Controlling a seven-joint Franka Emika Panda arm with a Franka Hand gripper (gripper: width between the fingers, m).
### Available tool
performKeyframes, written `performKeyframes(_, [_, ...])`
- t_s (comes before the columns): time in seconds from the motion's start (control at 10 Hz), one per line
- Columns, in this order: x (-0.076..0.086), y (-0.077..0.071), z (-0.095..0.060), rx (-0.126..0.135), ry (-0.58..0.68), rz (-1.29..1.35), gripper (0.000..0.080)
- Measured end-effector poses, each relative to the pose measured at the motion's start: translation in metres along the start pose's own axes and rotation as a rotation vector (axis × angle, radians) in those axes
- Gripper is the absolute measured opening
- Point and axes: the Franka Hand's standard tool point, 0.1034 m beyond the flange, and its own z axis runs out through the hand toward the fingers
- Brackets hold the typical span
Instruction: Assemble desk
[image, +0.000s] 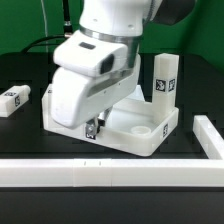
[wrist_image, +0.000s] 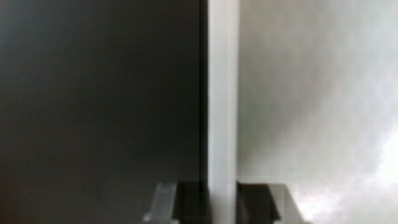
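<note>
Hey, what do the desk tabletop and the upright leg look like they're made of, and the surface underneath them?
The tabletop looks like moulded or printed plastic, matte white: even colour, thin rim, rounded sockets. The upright leg seems to be the same white plastic, with printed black-and-white tags on its faces. The table has a dark, dull covering, maybe cloth or a mat; there is no glare, and it is too blurred to say.

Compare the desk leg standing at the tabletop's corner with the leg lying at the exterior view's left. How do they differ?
The upright leg stands on end; the lying leg rests on its side. The upright leg sits at the tabletop corner; the lying leg is on the black table, apart from the tabletop. Both are white, square and tagged.
</note>
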Motion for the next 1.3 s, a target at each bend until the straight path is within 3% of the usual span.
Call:
performKeyframes(0.3, [0.029, 0.011, -0.003, -0.016, -0.042, -0.301, 0.0063])
performKeyframes(0.6, [0.023, 0.016, -0.001, -0.024, -0.065, -0.470, 0.0063])
performKeyframes(0.8, [0.026, 0.015, -0.002, -0.023, -0.064, -0.437, 0.0063])
performKeyframes(0.9, [0.040, 0.018, -0.004, -0.015, -0.064, -0.419, 0.0063])
performKeyframes(1.3, [0.086, 0.038, -0.011, -0.039, -0.050, -0.390, 0.0063])
